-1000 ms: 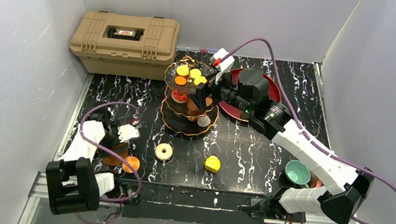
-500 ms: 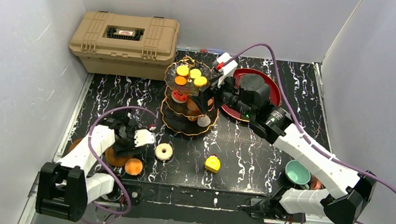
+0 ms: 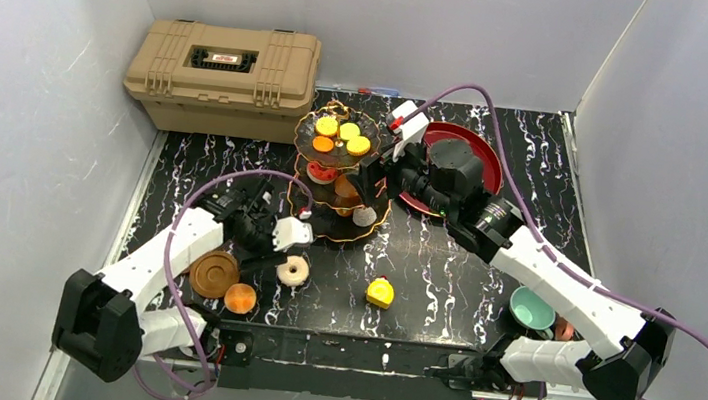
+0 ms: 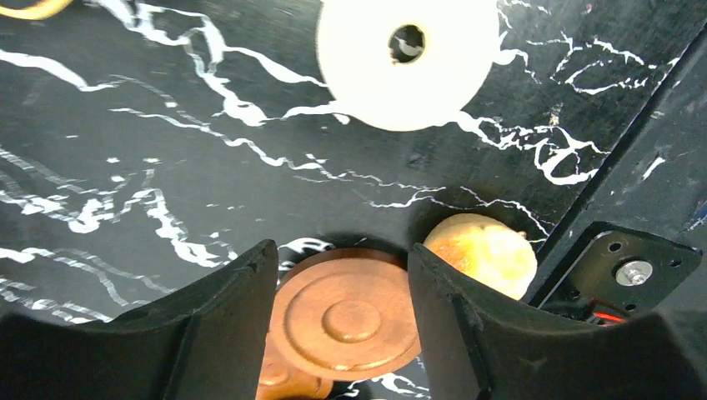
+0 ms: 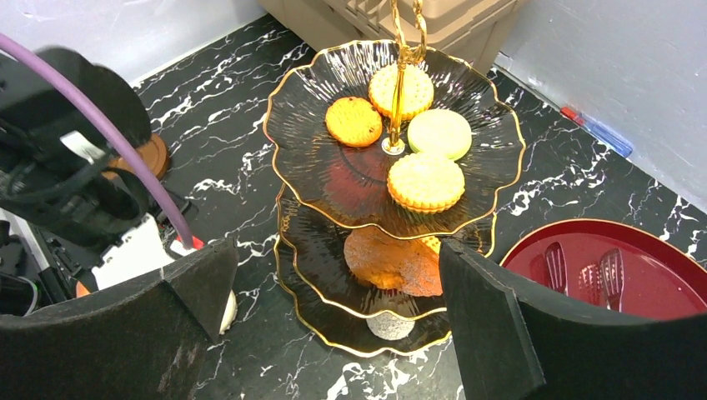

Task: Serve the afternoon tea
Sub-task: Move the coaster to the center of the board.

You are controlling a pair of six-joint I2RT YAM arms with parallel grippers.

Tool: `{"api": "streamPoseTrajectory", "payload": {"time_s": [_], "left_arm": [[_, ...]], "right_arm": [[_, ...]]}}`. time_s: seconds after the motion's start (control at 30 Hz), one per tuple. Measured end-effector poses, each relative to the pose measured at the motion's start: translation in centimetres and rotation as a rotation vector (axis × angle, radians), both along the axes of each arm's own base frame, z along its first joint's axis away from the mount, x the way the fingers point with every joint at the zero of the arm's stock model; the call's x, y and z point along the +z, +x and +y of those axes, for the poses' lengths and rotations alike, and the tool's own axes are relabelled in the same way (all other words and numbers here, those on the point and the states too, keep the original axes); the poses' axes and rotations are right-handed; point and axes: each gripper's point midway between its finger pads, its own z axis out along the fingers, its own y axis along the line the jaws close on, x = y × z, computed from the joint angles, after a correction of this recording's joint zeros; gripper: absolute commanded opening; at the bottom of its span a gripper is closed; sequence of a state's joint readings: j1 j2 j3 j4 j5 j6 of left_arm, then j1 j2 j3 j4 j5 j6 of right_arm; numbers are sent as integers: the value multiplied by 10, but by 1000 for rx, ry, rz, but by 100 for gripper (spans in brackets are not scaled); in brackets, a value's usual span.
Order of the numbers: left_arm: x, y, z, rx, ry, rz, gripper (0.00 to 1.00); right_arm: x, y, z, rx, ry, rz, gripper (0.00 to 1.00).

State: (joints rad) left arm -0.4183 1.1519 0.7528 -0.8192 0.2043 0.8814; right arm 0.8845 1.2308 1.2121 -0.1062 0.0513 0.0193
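Afternoon tea is part-served: I see the three-tier stand (image 5: 333, 179) carrying sweets (image 5: 425, 179), while donut (image 3: 293, 272), yellow cake (image 3: 380, 292), orange sweet (image 3: 239, 297), brown saucer (image 3: 214, 273) and teal cup (image 3: 531, 307) lie on its near side, left gripper (image 4: 340, 258) half-spread, right gripper (image 5: 335, 250) fully spread, both empty.

No readable text; label (image 3: 223, 58) on tan case (image 3: 173, 79) too small.

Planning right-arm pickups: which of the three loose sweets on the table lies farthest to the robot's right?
The yellow cake, standing alone; the white donut and orange sweet lie further left, by the brown saucer.
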Motion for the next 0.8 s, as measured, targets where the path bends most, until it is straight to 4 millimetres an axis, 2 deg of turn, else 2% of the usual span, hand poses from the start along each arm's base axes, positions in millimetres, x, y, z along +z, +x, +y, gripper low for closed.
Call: {"api": "streamPoseTrajectory", "payload": {"time_s": [0.1,0.17,0.23,0.33,0.47,0.53,0.67,0.8], "left_arm": [[23,10,-3,-3,-17,-50,63],[33,9,4,-16,-14,-79,65],[38,4,19,-13,9,-87,66],[38,-1,55,49,63,-81,67],[24,-7,114,169,143,-35,68],[14,-10,136,189,172,-2,68],[-8,-9,162,158,217,17,68],[-32,-10,165,68,234,0,68]], "right_arm": [[1,0,0,-3,1,-2,98],[1,0,-1,-2,2,-3,98],[1,0,-1,-2,2,-2,98],[-1,-1,-2,-1,1,0,98],[-3,-2,-3,1,-2,3,98],[-2,-3,-3,2,1,1,98],[1,-4,-4,4,7,-2,98],[3,-5,-5,4,12,-4,99]]}}
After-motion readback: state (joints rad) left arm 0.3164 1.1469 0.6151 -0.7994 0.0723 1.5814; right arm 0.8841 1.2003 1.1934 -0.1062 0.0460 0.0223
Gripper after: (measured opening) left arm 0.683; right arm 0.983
